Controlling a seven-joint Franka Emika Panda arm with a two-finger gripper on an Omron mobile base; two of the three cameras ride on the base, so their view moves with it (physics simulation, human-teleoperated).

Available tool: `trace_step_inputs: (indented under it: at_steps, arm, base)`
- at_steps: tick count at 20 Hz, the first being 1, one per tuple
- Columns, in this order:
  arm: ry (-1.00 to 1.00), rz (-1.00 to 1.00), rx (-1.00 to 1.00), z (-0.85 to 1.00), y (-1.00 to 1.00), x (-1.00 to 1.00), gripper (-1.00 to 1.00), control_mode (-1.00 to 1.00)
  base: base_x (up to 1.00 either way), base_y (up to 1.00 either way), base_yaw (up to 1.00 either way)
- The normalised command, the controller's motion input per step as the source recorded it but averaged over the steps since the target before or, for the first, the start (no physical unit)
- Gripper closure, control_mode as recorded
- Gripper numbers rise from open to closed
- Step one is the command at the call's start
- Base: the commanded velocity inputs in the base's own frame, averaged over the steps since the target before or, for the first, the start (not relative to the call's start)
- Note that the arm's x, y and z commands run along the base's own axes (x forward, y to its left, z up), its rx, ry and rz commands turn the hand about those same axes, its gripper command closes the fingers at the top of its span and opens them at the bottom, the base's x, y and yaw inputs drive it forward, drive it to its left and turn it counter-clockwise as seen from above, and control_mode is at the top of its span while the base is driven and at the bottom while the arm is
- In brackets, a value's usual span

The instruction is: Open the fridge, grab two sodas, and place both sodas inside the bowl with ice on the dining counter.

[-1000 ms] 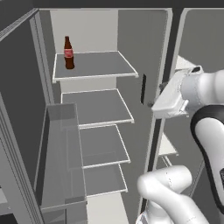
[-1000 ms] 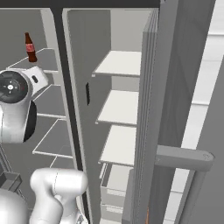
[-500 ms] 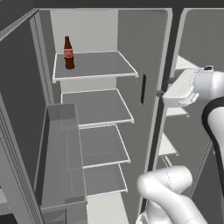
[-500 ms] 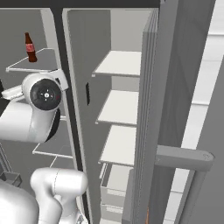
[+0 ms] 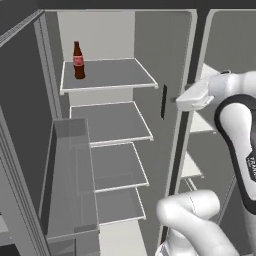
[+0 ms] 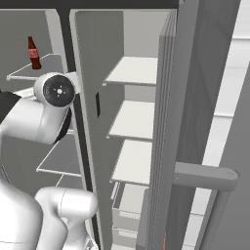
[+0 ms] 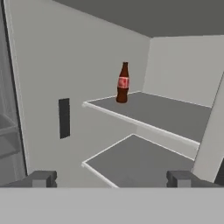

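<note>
Fridge (image 5: 100, 30): both doors open | bottle (image 5: 78, 60): one | hand (image 7: 111, 178): open, empty

Left base cam sits behind the arm, off to its left, looking fwd and down into the open fridge (image 5: 115, 125), close enough that the shelves run nearly top to bottom of frame; bottle (image 5: 78, 60) stands on the top shelf, upper left. Right base cam is behind the arm on its right, same fridge but at a steeper angle, w/ the right compartment's shelves in the centre and the bottle (image 6: 33, 52) far up left. Hand cam looks along the hand (image 7: 111, 178), tips low in frame and wide apart, facing into the left compartment, nearer than both base cams, bottle (image 7: 123, 83) about centre. All three share that bottle and its shelf.
</note>
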Motion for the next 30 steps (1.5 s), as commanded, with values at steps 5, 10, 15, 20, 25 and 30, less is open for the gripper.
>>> trace_step_inputs:
  at_steps: [5, 10, 15, 20, 25, 30]
  arm:
    - [0.05, -0.15, 0.00, 0.08, 0.03, 0.40, -1.00, -1.00]
    - [0.04, -0.16, 0.00, 0.15, 0.03, 0.33, -1.00, -1.00]
    - [0.03, -0.16, 0.00, 0.11, 0.15, 0.29, -1.00, -1.00]
    - [0.02, -0.17, -0.01, 0.08, 0.31, 0.32, -1.00, -1.00]
    - [0.02, -0.15, -0.01, 0.04, 0.34, 0.31, -1.00, -1.00]
    - [0.02, -0.13, -0.01, 0.04, 0.39, 0.33, -1.00, -1.00]
  base:
    - [0.00, 0.00, 0.00]
    - [0.00, 0.00, 0.00]
    - [0.00, 0.00, 0.00]
    - [0.00, 0.00, 0.00]
    - [0.00, 0.00, 0.00]
    - [0.00, 0.00, 0.00]
